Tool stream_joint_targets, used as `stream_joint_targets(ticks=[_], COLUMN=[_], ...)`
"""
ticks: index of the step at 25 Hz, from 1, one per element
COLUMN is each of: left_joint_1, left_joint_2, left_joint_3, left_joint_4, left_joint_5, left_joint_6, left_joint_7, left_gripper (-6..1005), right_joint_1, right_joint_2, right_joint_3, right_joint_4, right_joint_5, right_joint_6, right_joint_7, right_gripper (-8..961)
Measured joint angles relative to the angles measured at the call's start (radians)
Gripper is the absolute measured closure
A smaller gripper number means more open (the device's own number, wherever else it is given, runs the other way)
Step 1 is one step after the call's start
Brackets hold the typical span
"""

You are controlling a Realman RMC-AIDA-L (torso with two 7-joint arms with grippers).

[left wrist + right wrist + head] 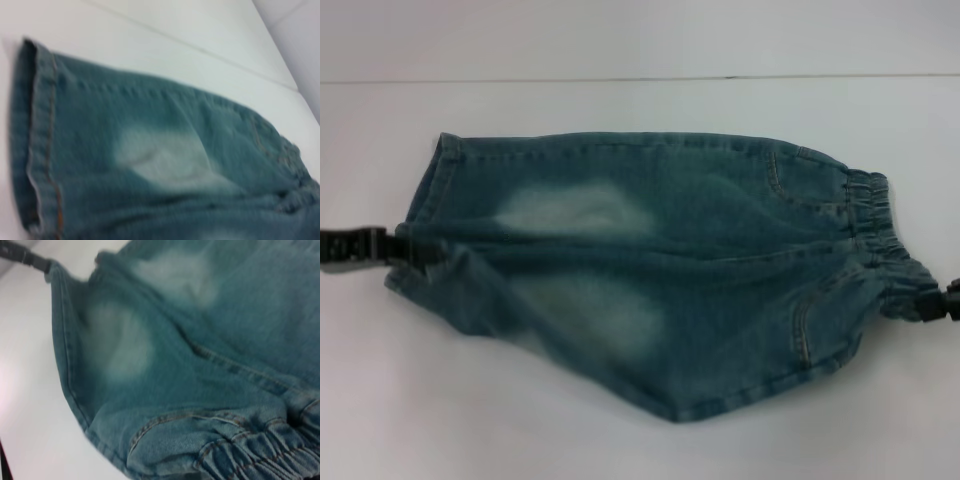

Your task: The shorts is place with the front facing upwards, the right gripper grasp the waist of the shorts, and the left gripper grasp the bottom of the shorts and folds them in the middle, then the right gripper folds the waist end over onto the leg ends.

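The blue denim shorts lie across the white table, elastic waist to the right and leg ends to the left. My left gripper is at the left edge, shut on the outer hem corner of the near leg. My right gripper is at the right edge, shut on the near end of the waist. The near half of the cloth hangs slack and bunched between them. The left wrist view shows the far leg hem. The right wrist view shows the waist and, farther off, the left gripper.
The white table shows bare surface in front of and behind the shorts. A seam runs across the table behind the shorts.
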Motion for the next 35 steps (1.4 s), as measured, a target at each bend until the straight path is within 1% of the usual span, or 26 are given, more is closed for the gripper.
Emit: stream_joint_targets(ticks=[3,5,6,7,11,16,19,24,30,35], left_joint_1=[-0.011,-0.015,-0.016,-0.016,-0.018,-0.024,-0.032,-0.051,-0.067,-0.079], left_joint_2=[0.004,0.007,0.009,0.009,0.01,0.008,0.007,0.003,-0.001,-0.008], left_joint_3=[-0.011,-0.02,-0.025,-0.025,-0.027,-0.023,-0.016,0.012,0.059,0.075], left_joint_4=[-0.003,-0.007,-0.015,-0.015,-0.035,-0.062,-0.082,-0.1,-0.118,-0.133], left_joint_5=[-0.011,-0.018,-0.021,-0.021,-0.033,-0.053,-0.069,-0.075,-0.075,-0.075], left_joint_6=[-0.036,-0.066,-0.109,-0.109,-0.185,-0.285,-0.338,-0.414,-0.507,-0.575], left_joint_7=[-0.002,-0.003,-0.003,-0.003,-0.003,-0.002,0.005,0.01,0.016,0.022], left_gripper=[962,962,962,962,961,961,961,961,961,960], right_joint_1=[0.001,0.0,0.0,0.0,0.0,-0.001,0.003,0.015,0.034,0.047], right_joint_2=[-0.017,-0.022,-0.022,-0.022,-0.025,-0.028,-0.026,-0.008,-0.006,-0.006], right_joint_3=[0.039,0.063,0.078,0.092,0.14,0.149,0.151,0.143,0.141,0.137], right_joint_4=[0.052,0.073,0.082,0.095,0.162,0.222,0.249,0.293,0.306,0.307], right_joint_5=[0.021,0.044,0.054,0.066,0.123,0.198,0.216,0.255,0.272,0.273], right_joint_6=[0.036,0.057,0.068,0.08,0.15,0.216,0.268,0.375,0.441,0.495], right_joint_7=[-0.002,0.004,0.009,0.015,0.057,0.093,0.109,0.099,0.078,0.067], right_gripper=[920,920,920,920,920,921,921,921,921,921])
